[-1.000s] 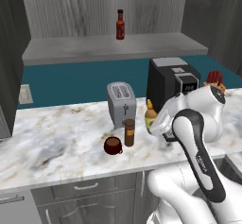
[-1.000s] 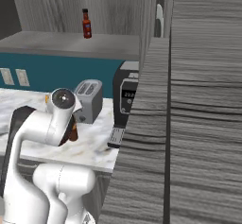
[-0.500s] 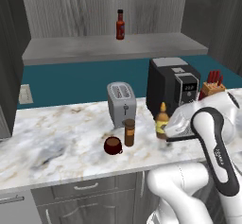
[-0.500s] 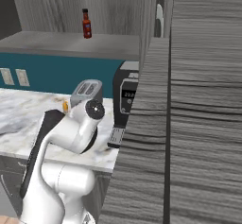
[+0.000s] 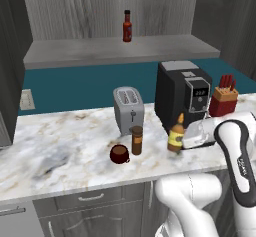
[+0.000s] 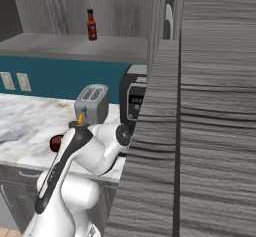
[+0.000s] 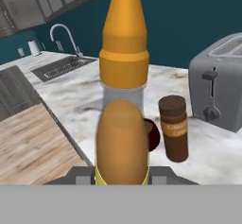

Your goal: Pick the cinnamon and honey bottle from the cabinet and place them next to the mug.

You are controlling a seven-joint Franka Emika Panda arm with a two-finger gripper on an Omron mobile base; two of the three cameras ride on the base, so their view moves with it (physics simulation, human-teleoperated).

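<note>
Arm swung right since a second ago, honey bottle [image 5: 175,136] carried with it, claw [image 5: 186,141] closed on honey, held upright over tabletop [image 5: 65,156] front edge, right of cinnamon [image 5: 136,140] and mug [image 5: 119,154], both near toaster [image 5: 128,109].

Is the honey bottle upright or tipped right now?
Upright. The honey bottle stands with its orange cap pointing straight up, right of the cinnamon over the counter; whether its base touches down, cannot tell.

The small yellow-amber honey bottle with its orange cap [image 5: 175,136], clamped in the claw [image 5: 184,140], has travelled right, away from the brown cylindrical cinnamon jar [image 5: 136,140].
</note>
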